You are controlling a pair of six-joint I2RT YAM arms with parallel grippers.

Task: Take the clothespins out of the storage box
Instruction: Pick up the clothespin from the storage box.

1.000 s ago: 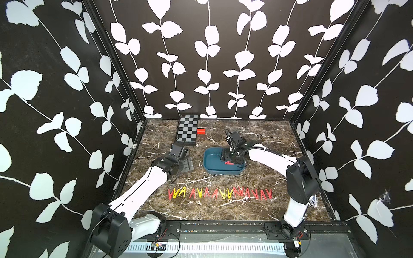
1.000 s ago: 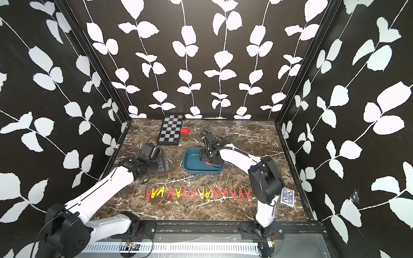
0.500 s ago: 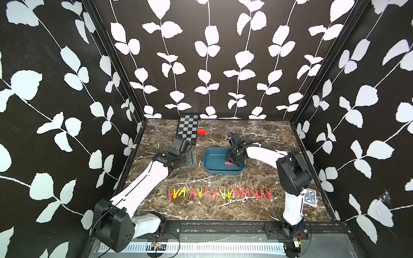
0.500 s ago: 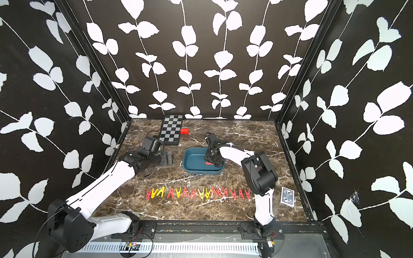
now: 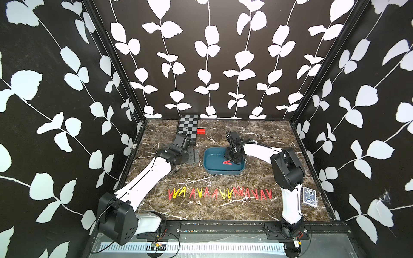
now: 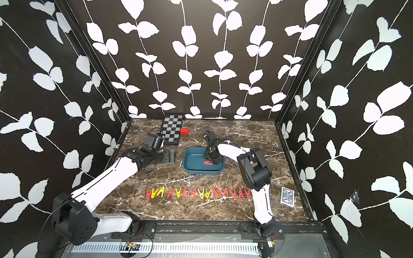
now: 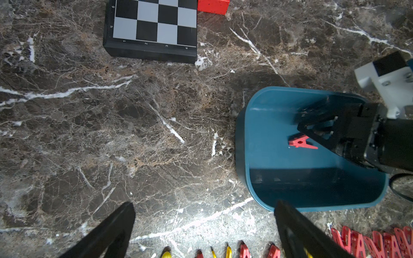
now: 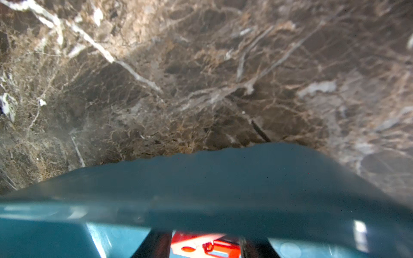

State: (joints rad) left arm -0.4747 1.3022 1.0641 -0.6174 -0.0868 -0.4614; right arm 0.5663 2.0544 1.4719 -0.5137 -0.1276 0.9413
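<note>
A: One red clothespin (image 7: 301, 142) lies in the box (image 7: 268, 107). Where is it against the right gripper (image 5: 231, 159)?
B: Below its jaws. In the right wrist view the red plastic fills the gap from one black finger (image 8: 156, 245) across to the other, but the jaws are not pinching it
A: Is it off the floor of the box?
B: It looks to rest on the floor, under the jaw tips, with the box wall just beyond them
A: And the left gripper (image 7: 204, 223)?
B: Its jaws are spread wide and grip nothing. A corner of the box sits just beside one jaw, on its inner side
A: The other pins?
B: A row of clothespins (image 5: 220, 194), red with some yellow, lies on the table (image 7: 156, 134) outside the box, well apart from the right jaws. In the left wrist view a few show between and beside the left jaws
</note>
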